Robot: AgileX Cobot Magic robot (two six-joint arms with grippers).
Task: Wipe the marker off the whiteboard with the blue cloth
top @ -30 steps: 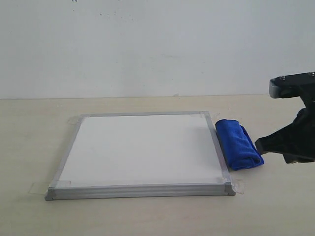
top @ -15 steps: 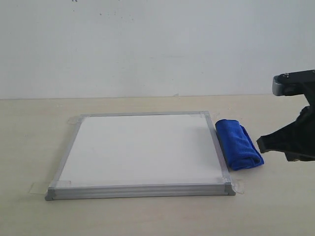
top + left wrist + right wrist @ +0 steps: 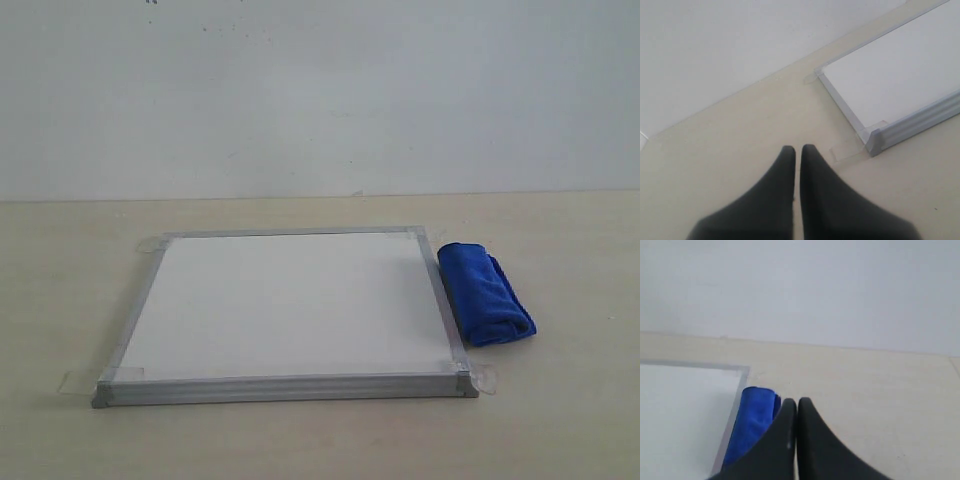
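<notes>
Left tool: the left gripper has its two black fingers together, with only a hairline slit between them and nothing held.
Left position: above bare table, off one corner of the whiteboard and near that corner's tape tab; apart from both.
Right tool: the right gripper also has its fingers together, with nothing between them.
Right position: above the table, with the cloth just to one side of the fingers; one finger covers part of the roll's near end.
Cloth: a blue roll lying on the table along the board's right edge, close against the frame; whether they touch cannot be judged.
Whiteboard: flat on the table, silver frame all round, clear tape at the corners; the surface reads plain white in every view.
Open room: bare table lies left of the board, in front of it, behind it up to the wall, and right of the cloth.
</notes>
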